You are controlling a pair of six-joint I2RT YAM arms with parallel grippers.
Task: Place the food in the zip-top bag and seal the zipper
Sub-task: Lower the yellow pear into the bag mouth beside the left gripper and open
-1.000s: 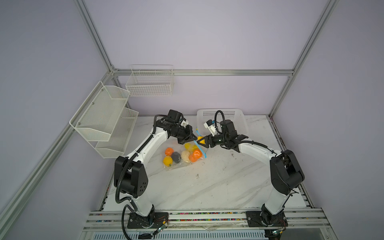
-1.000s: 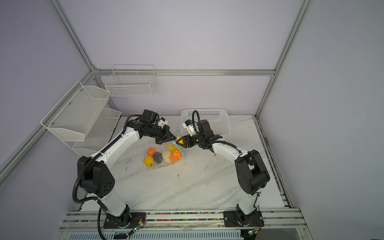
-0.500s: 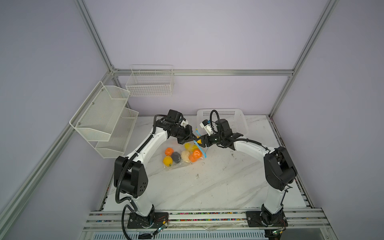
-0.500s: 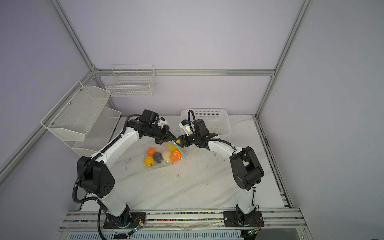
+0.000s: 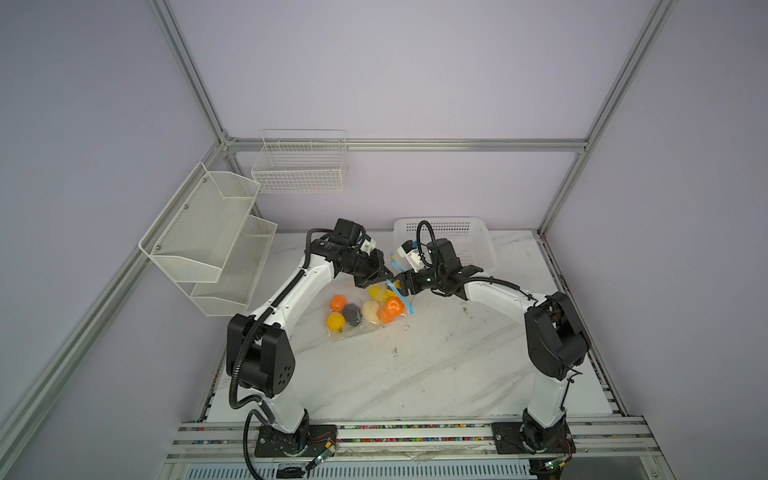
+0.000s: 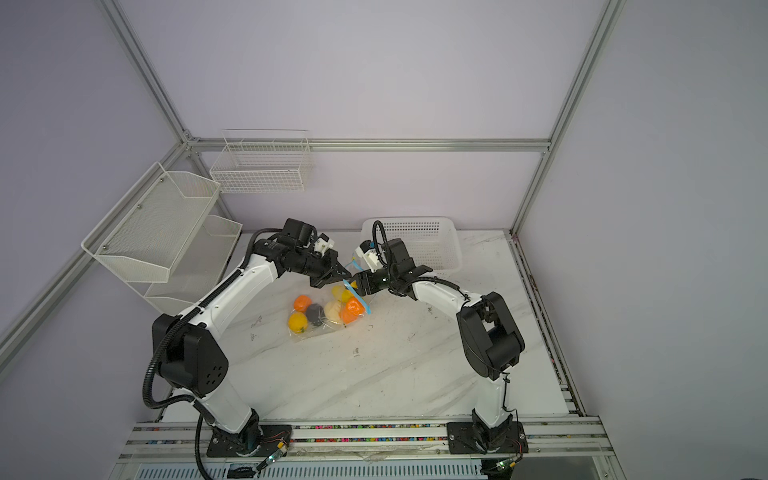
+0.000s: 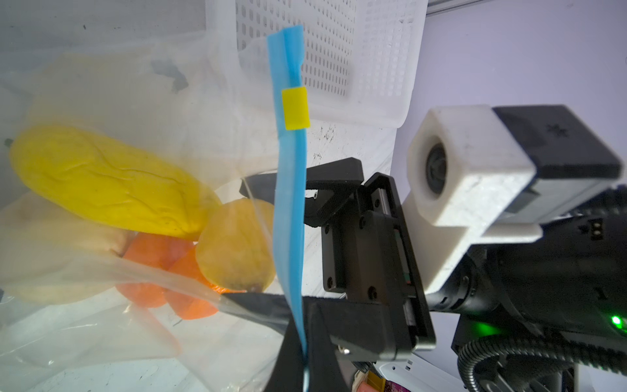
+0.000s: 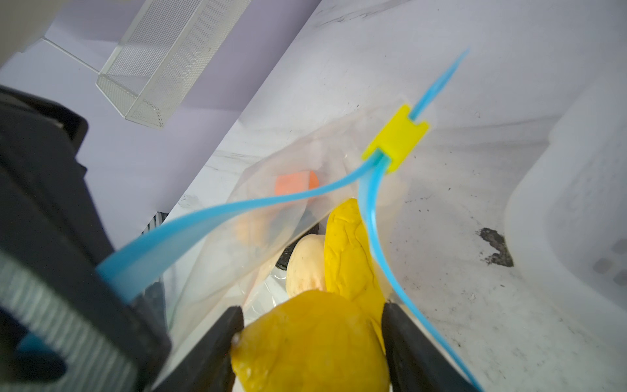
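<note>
The zip-top bag (image 5: 361, 328) lies on the table in both top views, with tangerines (image 5: 338, 303), a dark lump (image 5: 352, 313) and a cream bulb (image 5: 370, 311) inside. My left gripper (image 7: 303, 339) is shut on the light-blue zipper (image 7: 288, 203) and lifts one side of the mouth. The yellow tab (image 8: 395, 139) sits near the strip's far end. My right gripper (image 8: 312, 325) reaches into the open mouth, opening around a yellow fruit (image 8: 305, 342) that touches both fingers. A long yellow piece (image 8: 346, 247) lies just beyond it inside the bag.
A white perforated basket (image 5: 449, 237) stands close behind the right gripper. Mesh shelves (image 5: 208, 232) hang on the left wall and a wire basket (image 5: 299, 166) on the back wall. A dark smudge (image 8: 495, 247) marks the table beside the bag.
My right gripper has moved left, deeper into the bag's mouth, with the yellow fruit, and is now opening. The left gripper has kept its hold on the zipper in the same place.
</note>
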